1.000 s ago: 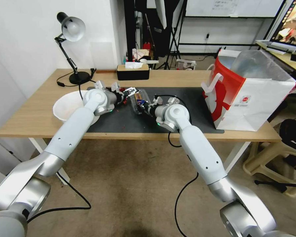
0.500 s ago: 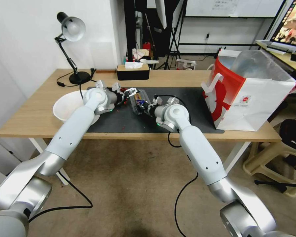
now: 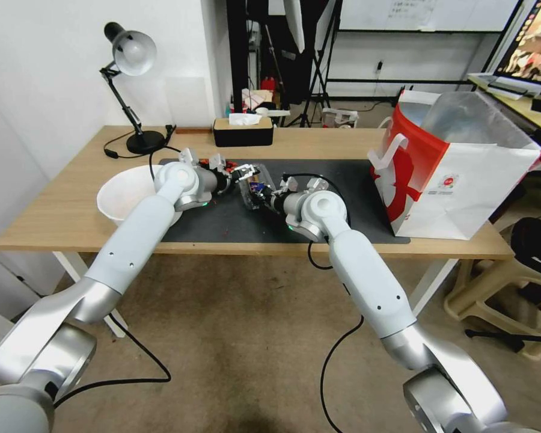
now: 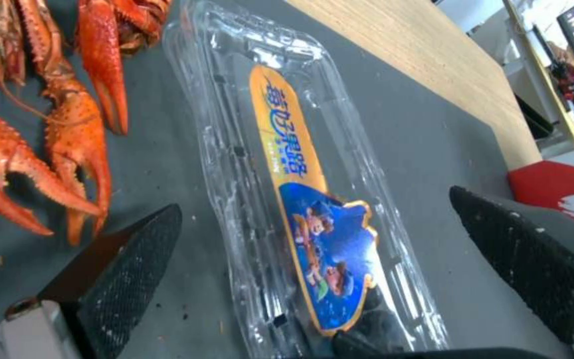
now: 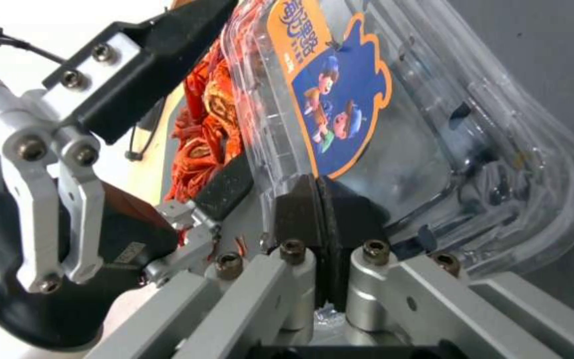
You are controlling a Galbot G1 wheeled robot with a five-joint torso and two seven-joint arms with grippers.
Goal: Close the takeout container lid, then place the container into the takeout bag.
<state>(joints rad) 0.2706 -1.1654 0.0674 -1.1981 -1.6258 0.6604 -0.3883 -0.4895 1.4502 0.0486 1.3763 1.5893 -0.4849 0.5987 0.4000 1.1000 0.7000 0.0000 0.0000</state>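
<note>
The takeout container (image 5: pixel 433 164), pinched at its rim by the closed right end effector (image 5: pixel 319 219), could slip or crack if the wide-open left end effector (image 4: pixel 340 249) pushes its lid (image 4: pixel 287 164) unevenly.

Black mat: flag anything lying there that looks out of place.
Red crayfish lie loose on the black mat beside the takeout container, outside the white bowl; small red bits are scattered nearby.

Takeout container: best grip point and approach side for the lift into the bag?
Probably the flat rim flange at one end of the takeout container, approached level along its length. The right gripper already pinches that edge. The domed, labelled lid looks too slick and flexible to clamp.
</note>
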